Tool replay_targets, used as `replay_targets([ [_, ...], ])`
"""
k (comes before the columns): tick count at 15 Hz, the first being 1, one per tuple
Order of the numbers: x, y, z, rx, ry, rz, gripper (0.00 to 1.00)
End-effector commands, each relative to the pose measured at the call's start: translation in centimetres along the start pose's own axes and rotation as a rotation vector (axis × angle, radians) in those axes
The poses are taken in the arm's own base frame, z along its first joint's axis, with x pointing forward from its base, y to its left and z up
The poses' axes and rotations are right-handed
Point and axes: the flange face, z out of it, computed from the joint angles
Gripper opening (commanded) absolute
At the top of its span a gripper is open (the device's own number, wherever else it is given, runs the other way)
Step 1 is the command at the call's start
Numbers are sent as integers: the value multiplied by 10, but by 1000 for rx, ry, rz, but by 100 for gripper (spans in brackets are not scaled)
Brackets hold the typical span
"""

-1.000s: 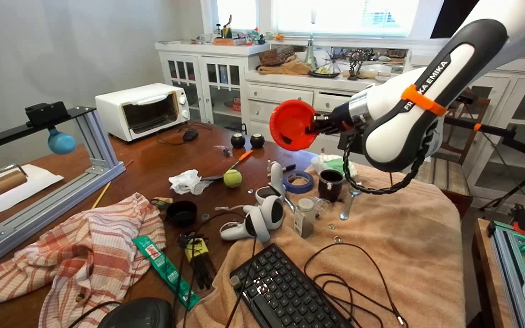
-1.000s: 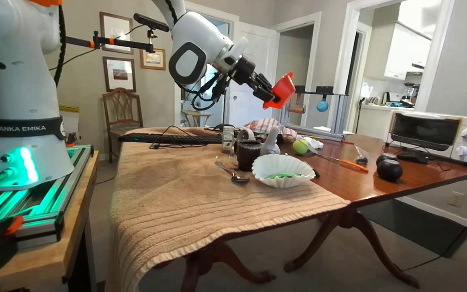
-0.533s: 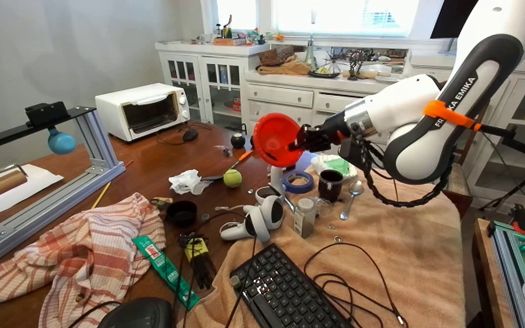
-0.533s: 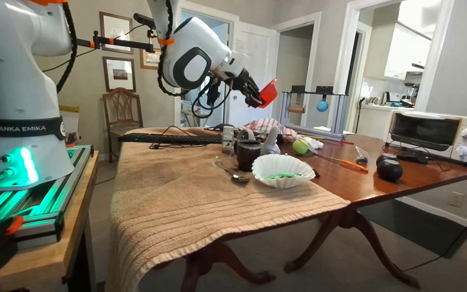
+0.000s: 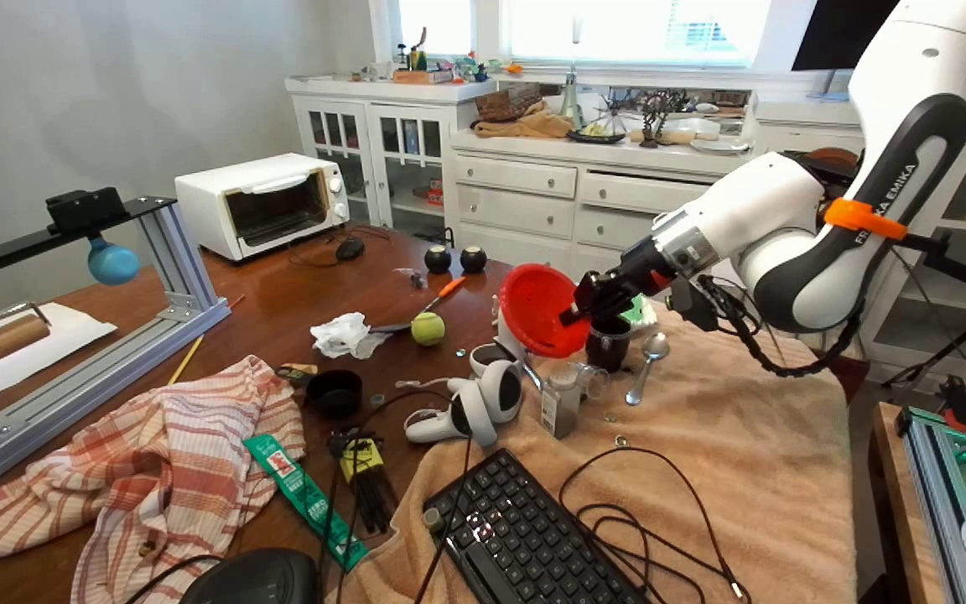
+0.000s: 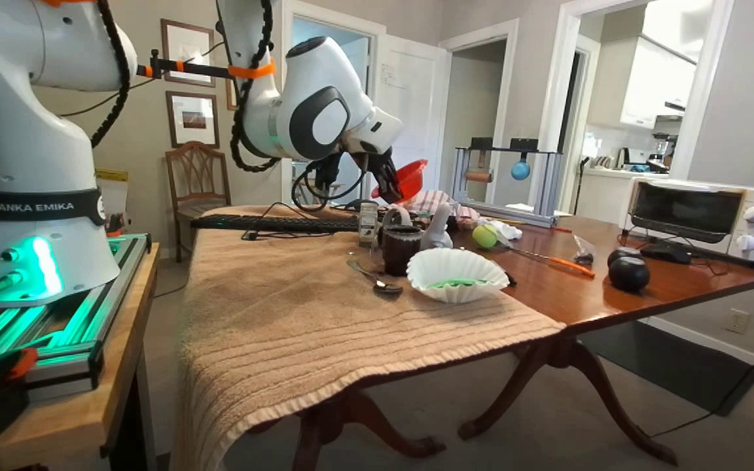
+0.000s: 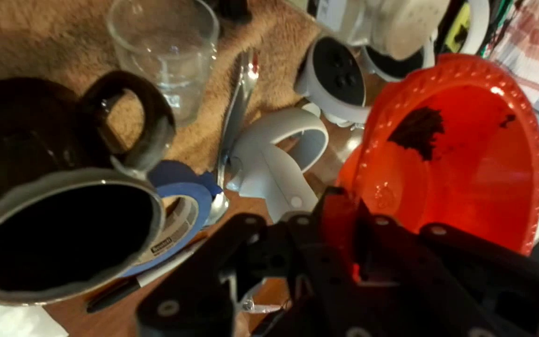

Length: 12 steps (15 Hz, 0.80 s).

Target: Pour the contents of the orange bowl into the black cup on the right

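In an exterior view, the bowl (image 5: 538, 304) hangs just right of the middle of the frame, tipped so we see inside. The gripper (image 5: 573, 315) pinches its side from the right. The bowl looks like thin plastic, so I think it is light, smooth and a bit bendy. Holding the wall near the rim seems good, but it could twist in the pinch. The cup (image 5: 609, 348) is to the right, partly hidden behind the gripper. The shaker (image 5: 562, 403) comes just under the bowl in the frame, so a low swing might bump it.

In an exterior view, the bowl is tilted, a little above the middle and higher up than the cup. The filter (image 6: 457, 278) is just beside the cup, on its right in the frame. The most room to move looks to be upward.

In the wrist view, the bowl fills the right and the cup's mouth is at the lower left, apart. Dark stuff (image 7: 419, 131) sits on the bowl's inside wall; it may stick and need a shake. A controller (image 7: 276, 180) and the tape (image 7: 178, 234) show between them. The cup's rim looks hard and may chip if knocked.
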Motion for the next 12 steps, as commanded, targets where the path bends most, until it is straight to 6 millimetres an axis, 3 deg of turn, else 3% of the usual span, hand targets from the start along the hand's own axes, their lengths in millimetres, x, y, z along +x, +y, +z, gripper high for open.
replay_targets([
  [1, -5, 6, 1, -49, -101, -24, 2],
  [7, -26, 3, 7, -134, -222, -73, 2],
  [12, -3, -1, -5, -107, -262, -67, 2],
])
